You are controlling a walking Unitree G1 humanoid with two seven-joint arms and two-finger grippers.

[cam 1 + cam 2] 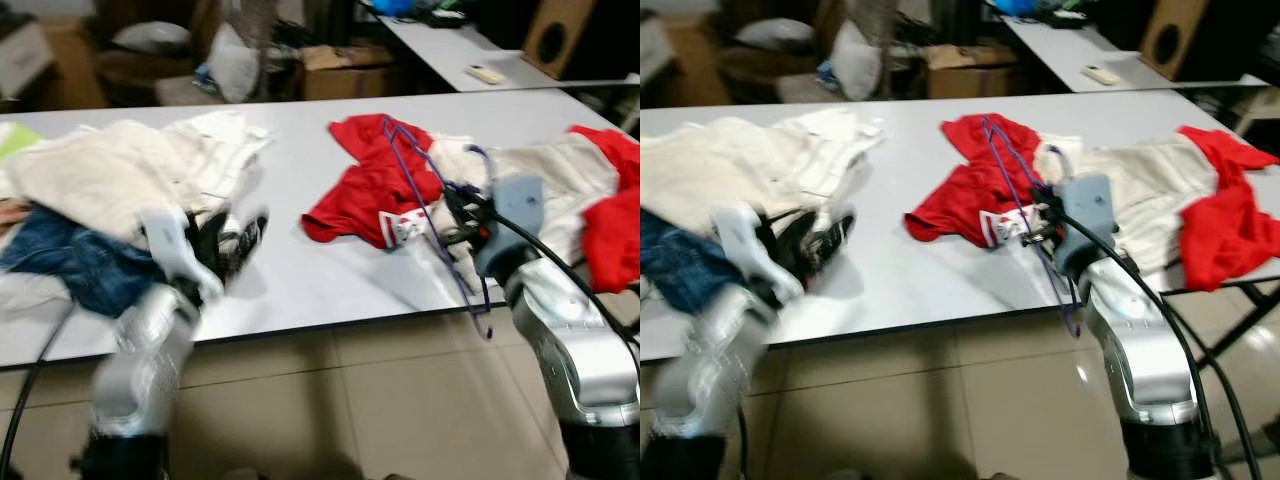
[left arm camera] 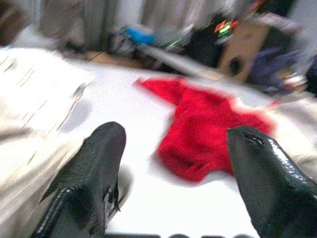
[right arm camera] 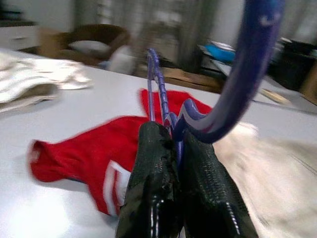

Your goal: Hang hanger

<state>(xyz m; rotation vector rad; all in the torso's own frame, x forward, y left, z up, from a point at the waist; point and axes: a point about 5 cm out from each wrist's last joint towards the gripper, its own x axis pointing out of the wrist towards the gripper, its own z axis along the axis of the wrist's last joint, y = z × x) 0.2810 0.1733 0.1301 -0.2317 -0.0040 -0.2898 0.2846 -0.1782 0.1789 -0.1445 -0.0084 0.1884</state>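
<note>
Step in hand, by the look of it: carrying the picked-up hanger off toward a rail, none of which can be made out here, so next comes turning away from the table and finding somewhere to hook it. Right claw (image 1: 462,215) raised at the table's near edge on a bent silver arm, fingers (image 3: 153,183) pinched tight on the purple hanger (image 1: 432,205) just under its hook, the wire frame slanting up beyond the claw and down past the table (image 1: 290,180) edge below it. Left claw (image 1: 228,243) held low over the near edge too, fingers (image 2: 94,173) spread apart, gripping nothing, blurred. Just beyond the right claw, a red shirt (image 1: 370,185) flat on the table; beside it on the outer side, a cream garment (image 1: 545,175). Beyond the left claw, a pile of pale clothes (image 1: 120,170) and jeans (image 1: 75,260).
</note>
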